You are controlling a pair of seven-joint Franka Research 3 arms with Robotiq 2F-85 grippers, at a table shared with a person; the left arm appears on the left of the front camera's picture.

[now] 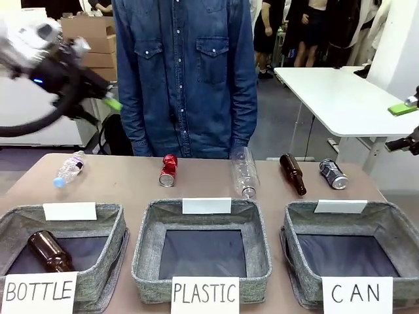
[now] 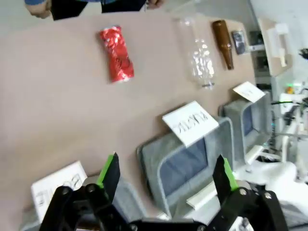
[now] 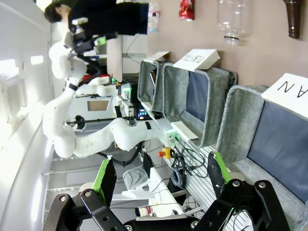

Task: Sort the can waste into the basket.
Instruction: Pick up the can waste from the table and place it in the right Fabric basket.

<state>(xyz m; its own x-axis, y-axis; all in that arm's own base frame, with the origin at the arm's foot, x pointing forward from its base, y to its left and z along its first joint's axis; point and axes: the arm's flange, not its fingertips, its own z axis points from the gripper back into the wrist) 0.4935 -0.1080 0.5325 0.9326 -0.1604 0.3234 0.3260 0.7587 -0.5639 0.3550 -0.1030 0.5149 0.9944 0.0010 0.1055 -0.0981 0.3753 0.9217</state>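
Observation:
A dented red can (image 1: 168,170) (image 2: 116,54) (image 3: 187,9) lies on the brown table in front of the person. A dark can with silver ends (image 1: 333,174) (image 2: 238,42) lies at the far right. The grey basket signed "CAN" (image 1: 386,219) (image 3: 240,120) stands at the front right with nothing in it. My left gripper (image 1: 108,98) (image 2: 167,166) hangs high at the upper left, open and holding nothing. My right gripper (image 1: 406,124) (image 3: 161,163) is raised off the table's right edge, open and holding nothing.
The basket signed "BOTTLE" (image 1: 108,216) holds a brown glass bottle (image 1: 49,250). The "PLASTIC" basket (image 1: 147,242) stands in the middle. Two clear plastic bottles (image 1: 69,168) (image 1: 244,171) and a brown bottle (image 1: 292,173) lie on the table. A person in a denim shirt (image 1: 186,78) stands at the far side.

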